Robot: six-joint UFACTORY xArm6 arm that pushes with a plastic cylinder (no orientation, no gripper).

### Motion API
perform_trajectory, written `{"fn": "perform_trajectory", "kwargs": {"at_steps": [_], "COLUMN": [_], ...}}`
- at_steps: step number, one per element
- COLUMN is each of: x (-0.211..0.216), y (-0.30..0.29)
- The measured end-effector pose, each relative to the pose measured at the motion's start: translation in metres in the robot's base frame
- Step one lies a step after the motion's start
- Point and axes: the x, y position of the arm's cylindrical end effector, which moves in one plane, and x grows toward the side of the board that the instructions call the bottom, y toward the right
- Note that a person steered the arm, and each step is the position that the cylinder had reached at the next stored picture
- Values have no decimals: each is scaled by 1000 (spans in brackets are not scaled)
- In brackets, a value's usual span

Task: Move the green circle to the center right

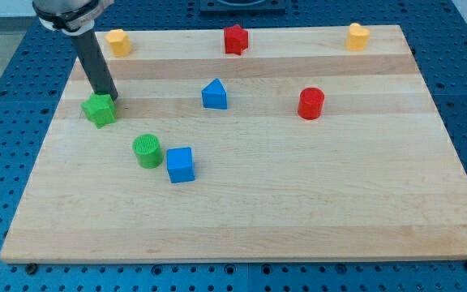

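The arm carries no jaws, so nothing is held; my tip (112, 99) rests in the upper left of the frame, touching or just beside the green star (100, 109). The green circle (147, 151) sits left of centre, lower down, with the blue cube (180, 165) just beside it on its right. Risks: a rightward push would likely drive the cube ahead or deflect the circle. Approaching from here may also drag the star across the tabletop (298, 219).
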Motion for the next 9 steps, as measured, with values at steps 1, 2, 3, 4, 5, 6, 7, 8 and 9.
{"fn": "perform_trajectory", "kwargs": {"at_steps": [1,2,3,4,5,6,7,8,9], "x": [0,-5,-16,-17,-1,26,53,83,103], "y": [-1,0,22,61,77,78,77,70,47]}}
